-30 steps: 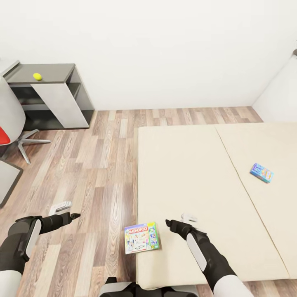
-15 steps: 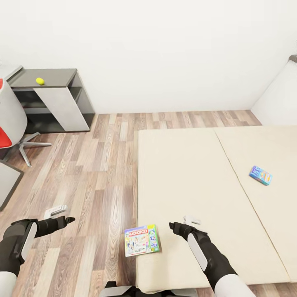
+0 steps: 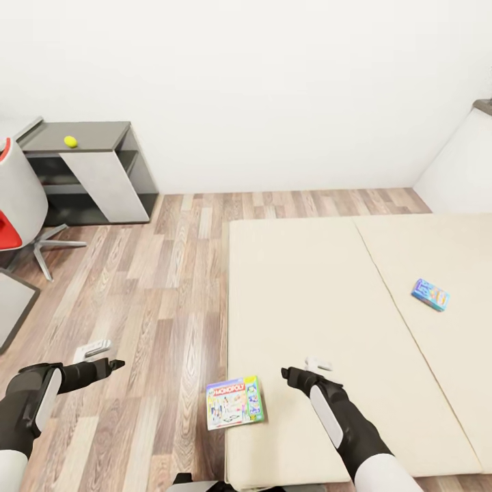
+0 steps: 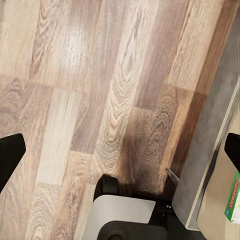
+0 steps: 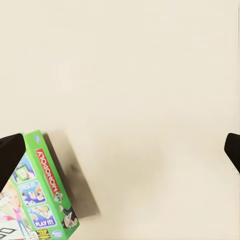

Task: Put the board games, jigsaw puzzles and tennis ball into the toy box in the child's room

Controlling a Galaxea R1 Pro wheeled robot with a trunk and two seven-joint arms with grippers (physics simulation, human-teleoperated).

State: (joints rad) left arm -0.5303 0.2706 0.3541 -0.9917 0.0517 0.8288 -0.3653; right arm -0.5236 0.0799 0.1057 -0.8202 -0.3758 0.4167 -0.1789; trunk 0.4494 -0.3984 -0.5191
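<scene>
A green-edged board game [image 3: 235,402] lies flat at the near-left corner of the beige bed [image 3: 307,287], just left of the open, empty right hand [image 3: 301,372] hovering over the mattress. The left hand [image 3: 102,359], also open, hangs above the wood floor [image 3: 164,273]. A small blue game [image 3: 431,294] lies well right; the tennis ball [image 3: 70,141] rests on the distant bench [image 3: 96,133].

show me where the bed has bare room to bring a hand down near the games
The bed is mostly bare: a wide patch lies between the green game box at its near left edge and the small blue box on the far right half. The right gripper hangs open over bare mattress just right of the green box. Nothing crowds either box.
</scene>
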